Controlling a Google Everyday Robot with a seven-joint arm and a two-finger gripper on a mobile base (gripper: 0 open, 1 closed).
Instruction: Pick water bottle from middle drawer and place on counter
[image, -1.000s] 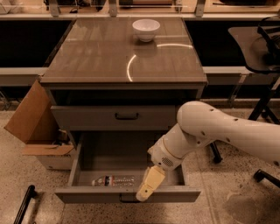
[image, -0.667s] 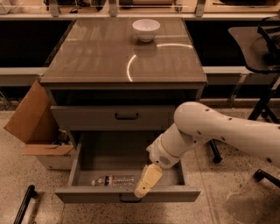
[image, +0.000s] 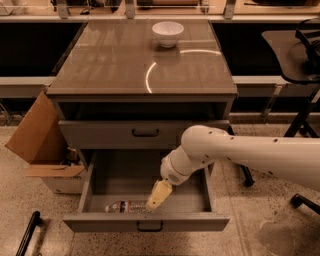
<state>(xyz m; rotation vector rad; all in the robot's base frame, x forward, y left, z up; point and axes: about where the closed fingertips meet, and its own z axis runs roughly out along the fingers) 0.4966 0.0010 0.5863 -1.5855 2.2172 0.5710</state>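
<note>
With the middle drawer (image: 115, 180) open, my end effector (image: 156, 196) sits at one end of the water bottle (image: 124, 206) lying inside, its grip I cannot tell, so lift and tabletop (image: 100, 65) placement remain undone.

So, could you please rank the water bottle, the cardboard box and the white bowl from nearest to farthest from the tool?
The tool hangs inside the middle drawer.
1. Water bottle, just left, on the drawer floor.
2. Cardboard box, far left, outside.
3. White bowl, on the counter, at the back.
</note>
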